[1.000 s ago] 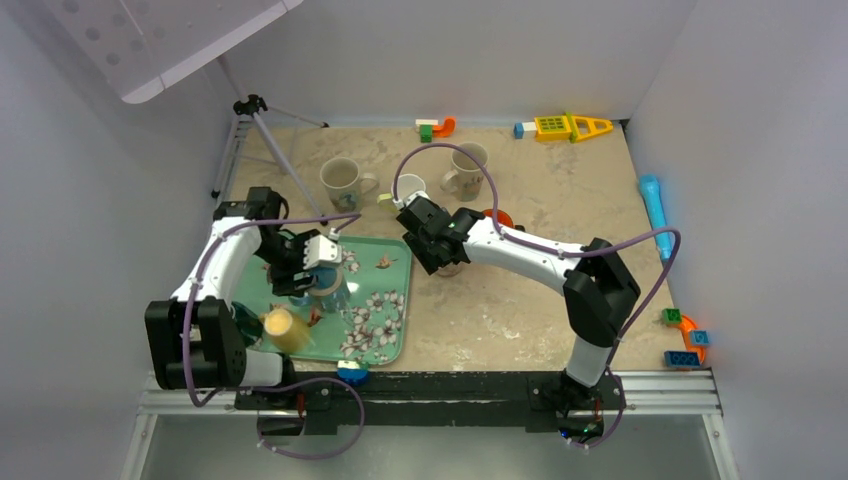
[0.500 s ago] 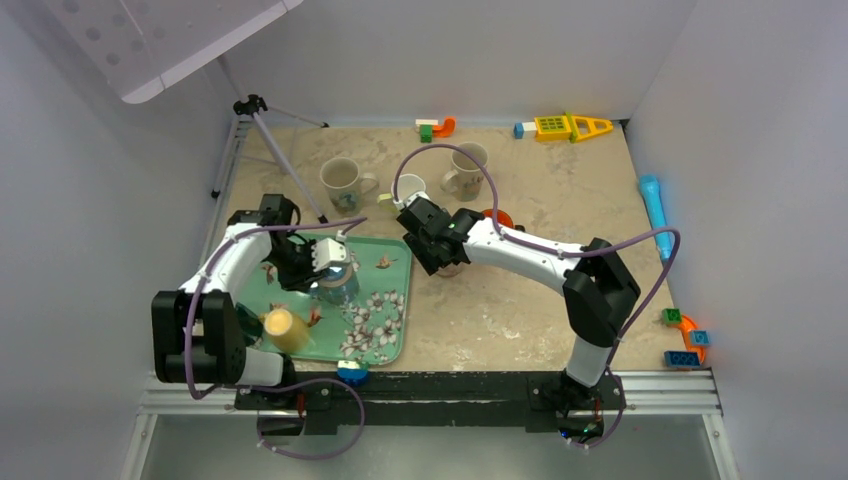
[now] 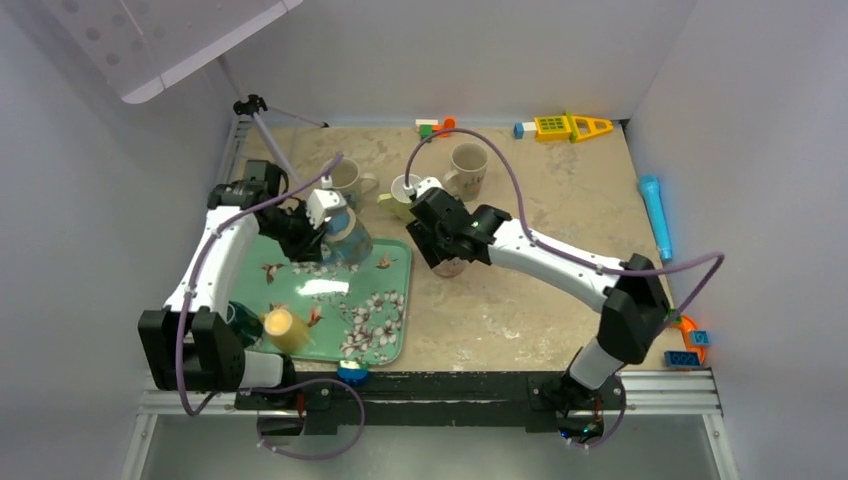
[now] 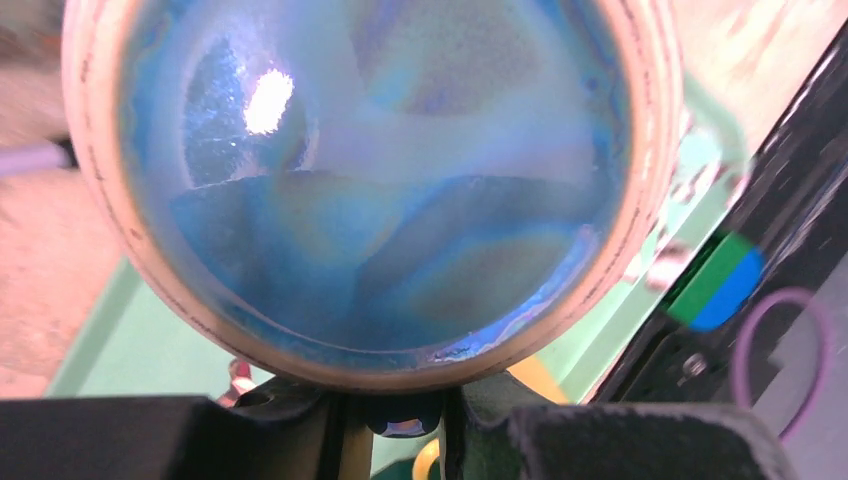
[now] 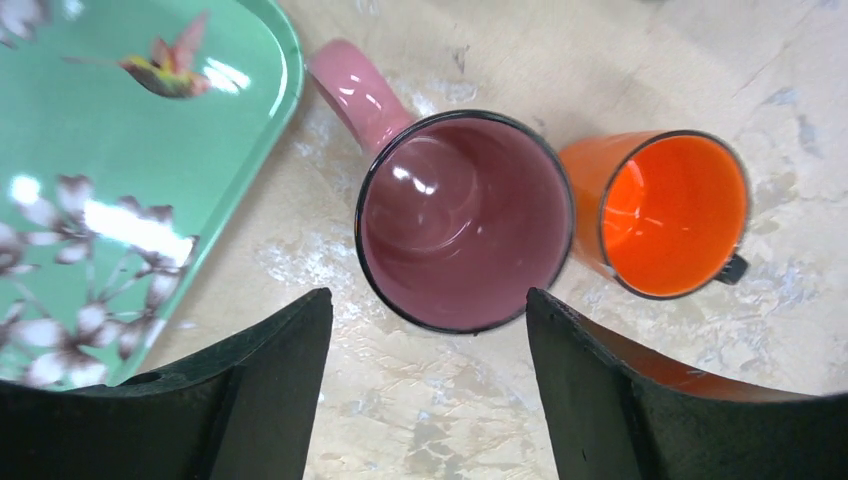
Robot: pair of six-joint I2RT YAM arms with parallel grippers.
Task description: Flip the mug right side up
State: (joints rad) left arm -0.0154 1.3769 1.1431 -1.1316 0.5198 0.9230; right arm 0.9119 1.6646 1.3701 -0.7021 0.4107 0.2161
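I have the blue-glazed mug (image 3: 347, 240) in my left gripper (image 4: 395, 412), lifted off the surface above the far edge of the green tray (image 3: 300, 300). The jaws pinch its handle at the bottom of the wrist view, a firm grasp. The mug lies tilted, its long axis running from the gripper toward the middle of the table. One round end, cream-rimmed and glossy blue, faces the wrist camera, and I cannot tell whether that is the mouth or the base. My right gripper (image 5: 428, 300) is released, jaws wide, hovering over an upright pink mug (image 5: 465, 225) — not touching it — with an orange mug (image 5: 665, 205) just beside. Print on the pale mugs (image 3: 468, 165) at the back is too small for me to read
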